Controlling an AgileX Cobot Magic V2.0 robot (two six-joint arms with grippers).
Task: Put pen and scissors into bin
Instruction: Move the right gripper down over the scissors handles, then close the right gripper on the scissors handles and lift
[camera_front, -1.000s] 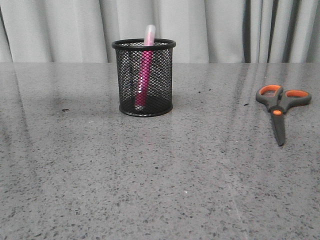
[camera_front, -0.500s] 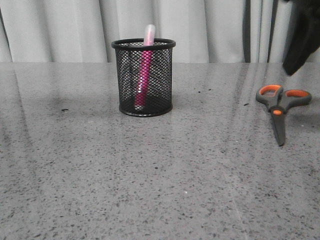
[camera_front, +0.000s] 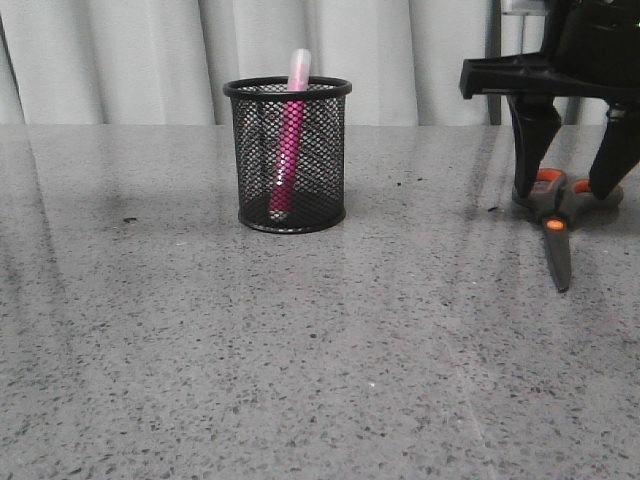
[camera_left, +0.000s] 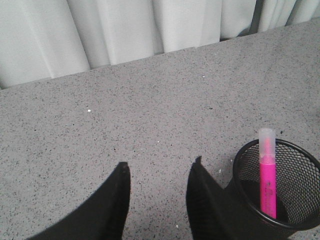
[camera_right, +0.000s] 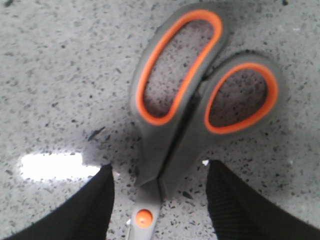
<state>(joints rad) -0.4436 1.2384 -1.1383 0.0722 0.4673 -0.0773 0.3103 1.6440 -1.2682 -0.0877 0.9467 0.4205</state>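
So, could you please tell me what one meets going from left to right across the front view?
bin with the pen standing inside it → right gripper, open, straddling the handles of the scissors.

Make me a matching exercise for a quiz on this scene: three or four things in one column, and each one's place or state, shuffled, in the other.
1. pen
2. scissors
3. bin
4. right gripper

A. flat on the table, blades closed
B. open, fingers either side of the handles
C. standing inside the mesh cup
D. upright on the table, left of the scissors

Pairs: 1-C, 2-A, 3-D, 4-B
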